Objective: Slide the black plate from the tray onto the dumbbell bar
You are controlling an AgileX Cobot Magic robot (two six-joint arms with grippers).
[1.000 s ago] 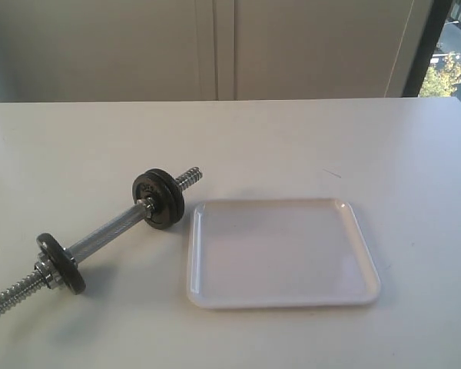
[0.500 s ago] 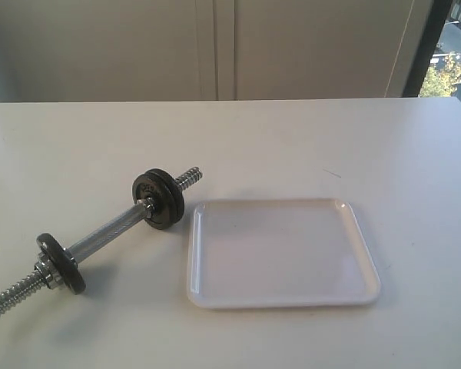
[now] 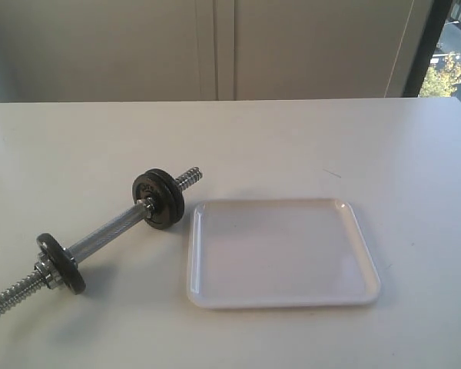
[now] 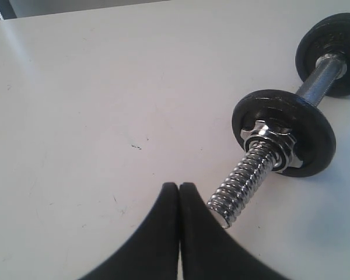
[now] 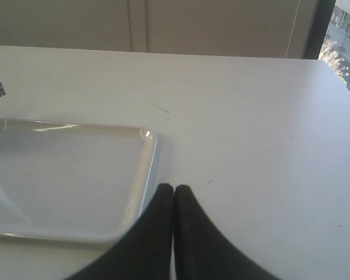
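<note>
The white tray [image 3: 202, 254] lies on the table with nothing in it; its rim [image 5: 150, 166] also shows in the right wrist view. The dumbbell bar [image 3: 107, 229] lies slanted to the tray's left. Two dark discs sit together near its far end, and the outer one, towards the threaded tip, looks like the black plate [image 3: 171, 204]. A third disc [image 3: 61, 263] sits near the front end behind a chrome nut. My left gripper [image 4: 179, 185] is shut and empty, held well above the table. My right gripper [image 5: 174, 188] is shut and empty high above the table. Neither gripper shows in the exterior view.
The white table [image 3: 307, 146] stretches behind and to the right of the tray. A pale wall and a window [image 3: 446, 69] stand behind its far edge. In the left wrist view the nearer disc [image 4: 283, 131] stands upright, with another disc [image 4: 332, 41] further along the bar.
</note>
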